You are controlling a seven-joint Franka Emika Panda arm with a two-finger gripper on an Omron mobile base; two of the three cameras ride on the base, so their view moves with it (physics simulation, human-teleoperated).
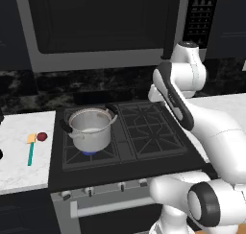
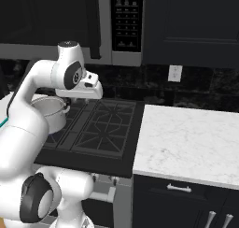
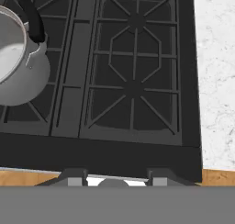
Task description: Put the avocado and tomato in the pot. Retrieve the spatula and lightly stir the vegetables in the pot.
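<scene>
the left base view looked forward and down from behind the arm's left, over the stove (image 1: 129,132) and pot (image 1: 90,128). the right base view faced the same stove (image 2: 100,129) from the arm's right. the hand view looked down close over the grates (image 3: 133,67), pot (image 3: 18,67) at its left edge.

A home kitchen: a black gas stove (image 1: 126,132) with iron grates stood between white marble worktops (image 2: 186,138), a microwave (image 1: 103,27) mounted above it, dark cabinets (image 2: 186,26) on the wall and a steel pot (image 1: 90,128) on a burner.
</scene>
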